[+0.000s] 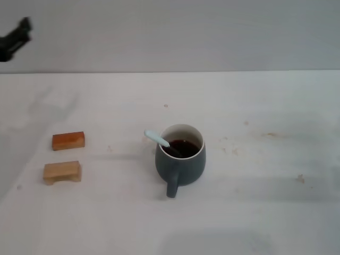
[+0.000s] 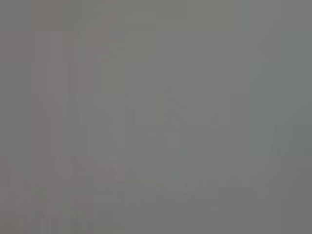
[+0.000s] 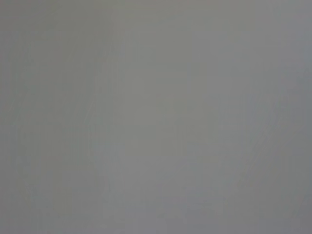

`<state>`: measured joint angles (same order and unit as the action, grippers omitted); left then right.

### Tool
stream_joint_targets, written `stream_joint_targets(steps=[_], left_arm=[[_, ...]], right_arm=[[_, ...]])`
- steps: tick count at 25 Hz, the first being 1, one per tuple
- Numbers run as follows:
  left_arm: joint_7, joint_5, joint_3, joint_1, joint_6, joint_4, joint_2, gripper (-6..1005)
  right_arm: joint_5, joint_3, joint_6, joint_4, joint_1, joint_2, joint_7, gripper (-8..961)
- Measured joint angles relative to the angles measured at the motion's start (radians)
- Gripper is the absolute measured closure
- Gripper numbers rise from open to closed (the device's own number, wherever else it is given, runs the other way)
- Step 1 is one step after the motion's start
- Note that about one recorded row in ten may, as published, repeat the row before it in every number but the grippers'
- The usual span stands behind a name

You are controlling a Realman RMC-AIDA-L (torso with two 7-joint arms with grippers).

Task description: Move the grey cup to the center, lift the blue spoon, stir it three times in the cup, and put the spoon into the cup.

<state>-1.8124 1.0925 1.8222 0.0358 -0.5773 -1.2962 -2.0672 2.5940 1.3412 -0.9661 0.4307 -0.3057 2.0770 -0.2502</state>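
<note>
The left end effector (image 1: 16,38), a dark shape high at the far left edge and well apart from the work, holds nothing, and I cannot tell how its fingers stand; the right one is out of view. The slim blue spoon (image 1: 156,138), pale plastic-looking handle up, already leans inside the rounded, glazed slate-grey cup (image 1: 180,162) of dark liquid near the middle of the matte white bench (image 1: 265,175), so the task looks finished and nothing but parking seems called for.

Left gripper (image 1: 15,38) is cut off at your head view's left edge; fingers unreadable. Spoon (image 1: 157,138) bowl is sunk in the cup's (image 1: 180,162) dark liquid. Both wrist views show only blank grey.
</note>
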Motion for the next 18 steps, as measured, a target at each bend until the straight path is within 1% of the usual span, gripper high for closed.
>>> stream_joint_targets(steps=[1, 2, 3, 4, 5, 6, 7, 9, 10, 12, 13, 14, 15, 16, 18], left_arm=[[-0.116, -0.136, 0.052, 0.013, -0.063, 0.094, 0.0, 213], [-0.116, -0.136, 0.052, 0.013, -0.063, 0.094, 0.0, 213], [-0.154, -0.178, 0.07, 0.017, -0.088, 0.125, 0.0, 213], [-0.232, -0.267, 0.109, 0.027, -0.149, 0.2, -0.001, 213], [-0.297, -0.335, 0.136, 0.035, -0.204, 0.26, -0.001, 213], [-0.416, -0.45, 0.185, 0.054, -0.316, 0.377, 0.001, 213], [-0.416, -0.45, 0.185, 0.054, -0.316, 0.377, 0.001, 213], [-0.492, -0.501, 0.239, 0.082, -0.397, 0.487, 0.002, 213], [-0.533, -0.513, 0.281, 0.105, -0.445, 0.564, 0.003, 213], [-0.591, -0.517, 0.337, 0.138, -0.486, 0.663, 0.004, 213], [-0.591, -0.517, 0.337, 0.138, -0.486, 0.663, 0.004, 213], [-0.624, -0.518, 0.359, 0.154, -0.495, 0.71, 0.004, 213], [-0.624, -0.518, 0.359, 0.154, -0.495, 0.71, 0.004, 213], [-0.703, -0.523, 0.397, 0.186, -0.503, 0.79, 0.004, 213], [-0.728, -0.526, 0.406, 0.197, -0.501, 0.806, 0.004, 213]], right_arm=[[-0.04, 0.035, -0.048, 0.0, 0.034, -0.002, 0.0, 904], [-0.04, 0.035, -0.048, 0.0, 0.034, -0.002, 0.0, 904], [-0.055, 0.09, -0.081, 0.007, 0.074, -0.002, 0.0, 904], [-0.055, 0.09, -0.081, 0.007, 0.074, -0.002, 0.0, 904], [-0.057, 0.121, -0.094, 0.014, 0.094, -0.002, 0.001, 904], [-0.058, 0.17, -0.109, 0.024, 0.128, 0.0, 0.013, 904], [-0.058, 0.17, -0.109, 0.024, 0.128, 0.0, 0.013, 904], [-0.058, 0.208, -0.119, 0.025, 0.156, 0.001, 0.042, 904], [-0.059, 0.218, -0.122, 0.021, 0.163, 0.002, 0.055, 904], [-0.059, 0.227, -0.126, 0.003, 0.171, 0.002, 0.083, 904], [-0.06, 0.229, -0.126, -0.024, 0.17, 0.002, 0.105, 904], [-0.06, 0.229, -0.126, -0.032, 0.168, 0.002, 0.111, 904], [-0.06, 0.229, -0.126, -0.032, 0.168, 0.002, 0.111, 904], [-0.06, 0.228, -0.124, -0.04, 0.167, 0.002, 0.118, 904], [-0.06, 0.228, -0.122, -0.041, 0.167, 0.002, 0.119, 904]])
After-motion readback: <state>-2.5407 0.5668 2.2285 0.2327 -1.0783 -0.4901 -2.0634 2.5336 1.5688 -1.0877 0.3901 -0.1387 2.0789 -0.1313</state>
